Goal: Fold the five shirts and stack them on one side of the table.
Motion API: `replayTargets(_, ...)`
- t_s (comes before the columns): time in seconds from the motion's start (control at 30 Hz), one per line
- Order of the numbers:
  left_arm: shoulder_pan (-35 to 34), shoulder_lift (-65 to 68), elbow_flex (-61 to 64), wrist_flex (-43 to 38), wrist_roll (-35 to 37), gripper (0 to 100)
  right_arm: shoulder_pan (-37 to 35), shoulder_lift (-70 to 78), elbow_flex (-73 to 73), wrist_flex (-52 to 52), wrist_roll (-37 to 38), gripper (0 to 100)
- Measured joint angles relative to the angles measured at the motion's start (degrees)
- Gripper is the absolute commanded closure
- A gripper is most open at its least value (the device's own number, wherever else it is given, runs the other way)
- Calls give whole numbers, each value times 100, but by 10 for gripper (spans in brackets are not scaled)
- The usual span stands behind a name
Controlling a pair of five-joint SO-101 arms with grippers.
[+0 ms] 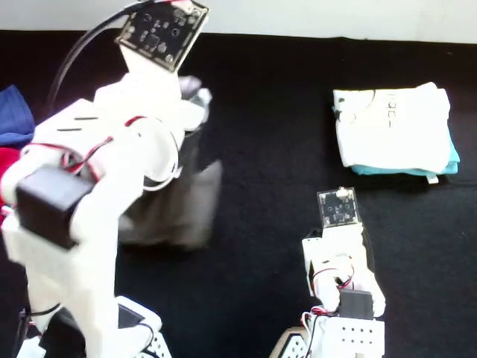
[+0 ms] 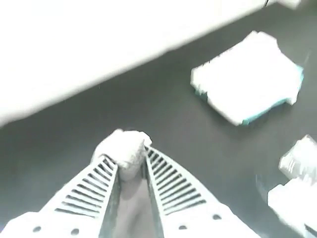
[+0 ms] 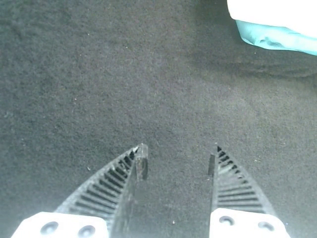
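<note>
A black cloth (image 1: 283, 89) covers the table. The left gripper (image 2: 130, 151) is clamped on a bunch of the grey shirt (image 1: 190, 201), which hangs off the cloth, left of centre. The right gripper (image 3: 178, 156) sits low, jaws apart, holding nothing. The stack (image 1: 395, 127) lies far right. The shirt probably needs laying flat, well apart from the stack, so the right gripper can take an opposite edge.

gap: mid table (image 1: 276, 134) | blocks: hanging grey shirt (image 1: 179, 201) L, folded stack (image 1: 395, 130) R
</note>
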Motion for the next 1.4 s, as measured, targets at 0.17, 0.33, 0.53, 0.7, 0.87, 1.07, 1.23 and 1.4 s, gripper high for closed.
replayTargets(0.17,158,-9,-369,-105,0,991,0,0,0,0,0,796)
replayTargets(0.33,-976,-9,167,1134,-9,991,0,0,0,0,0,796)
replayTargets(0.53,-3543,-9,2303,1486,-378,991,0,0,0,0,0,796)
replayTargets(0.7,-5090,0,4659,782,-1837,991,18,220,-264,378,0,796)
replayTargets(0.87,-5890,0,6242,-79,-2611,991,-316,1424,-1820,422,-9,796)
replayTargets(1.07,-6207,0,6760,-615,-2769,991,-1380,4167,-4352,721,-35,796)
replayTargets(1.23,-6303,0,6796,-651,-2769,991,-2488,6655,-6637,1169,-352,796)
replayTargets(1.4,-6295,0,6804,-659,-2769,991,-3103,9037,-8431,1292,-976,796)
